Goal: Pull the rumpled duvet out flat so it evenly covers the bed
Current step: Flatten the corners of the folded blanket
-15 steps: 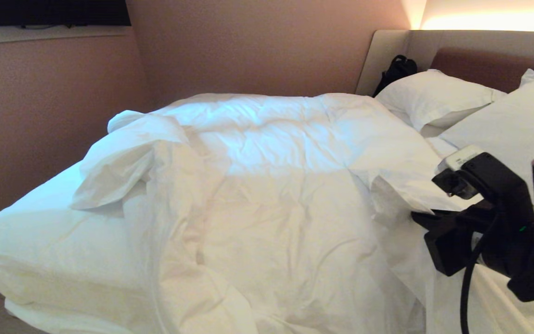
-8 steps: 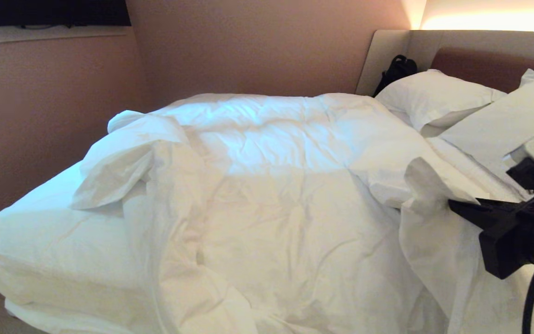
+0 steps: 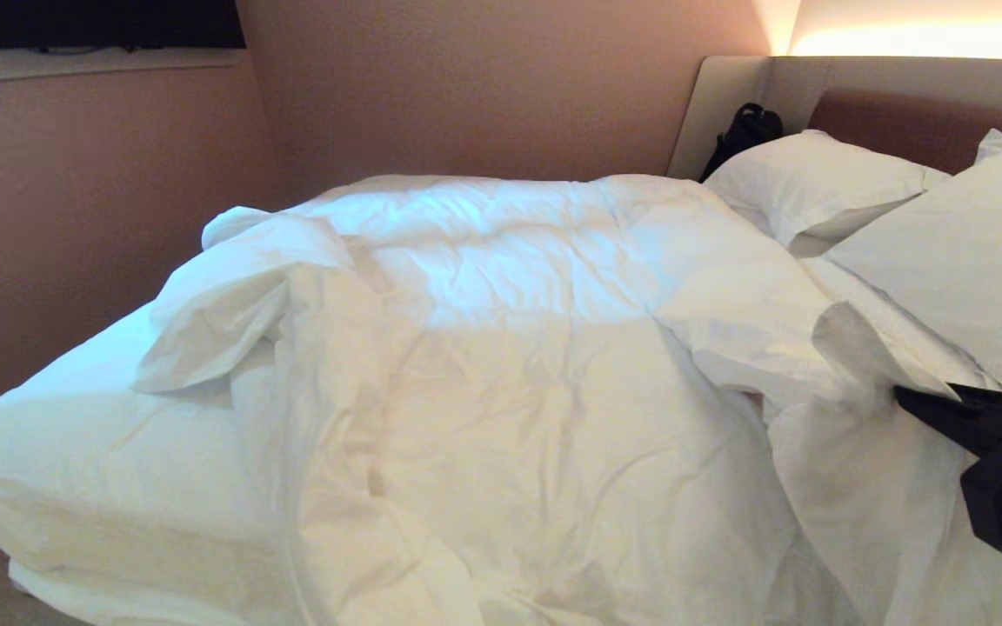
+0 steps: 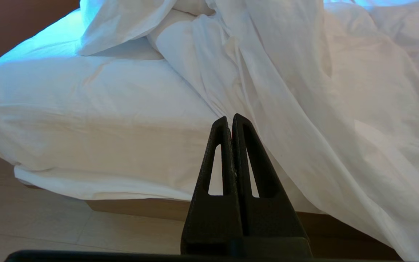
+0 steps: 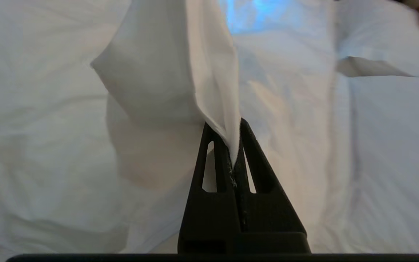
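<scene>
As the right end effector (image 3: 905, 396) has drawn back toward three o'clock over the last second, clenched on a pinch of the duvet (image 3: 501, 365), the gripped corner has travelled with it toward the pillows (image 3: 823, 178), peeling fabric up in a tented fold. The duvet lies bunched over the middle of the bed (image 3: 57, 417), the nine o'clock side bare. The left end effector (image 4: 232, 122) hangs clenched and empty by the bed's edge. Coverage is likely improving at the head end only.
</scene>
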